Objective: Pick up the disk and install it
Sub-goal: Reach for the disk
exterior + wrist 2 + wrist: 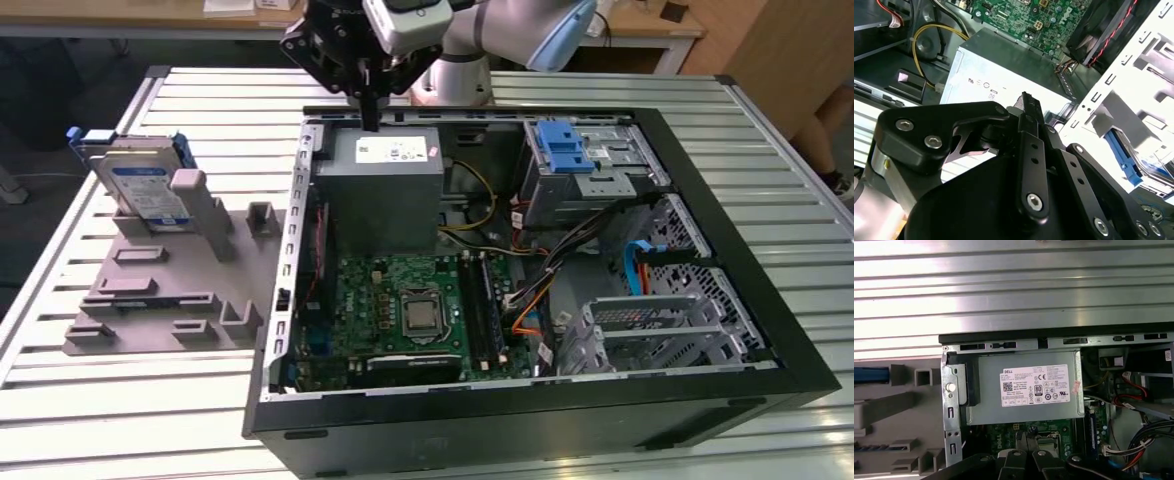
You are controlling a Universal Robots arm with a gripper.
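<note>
The disk (pixel 140 185), a silver drive with a blue-and-white label in a blue carrier, stands upright in the grey fixture (pixel 160 290) on the exterior view's left, outside the computer case. The blue edge of the disk (pixel 871 374) also appears in the first wrist view. My gripper (pixel 367 112) hangs over the far rim of the open case, just above the grey power-supply box (pixel 387 185) and well to the right of the disk. In both wrist views its black fingers (pixel 1026 102) stand together with nothing between them, and the fingertips (pixel 1026 440) point at the power-supply box (pixel 1026 392).
The open black computer case (pixel 534 420) fills the middle of the slatted metal table (pixel 120 400). Inside are a green motherboard (pixel 414 310), bundled cables (pixel 587 240), a bare blue caddy (pixel 567 150) in the upper drive cage, and a metal drive cage (pixel 654 330) at the near right.
</note>
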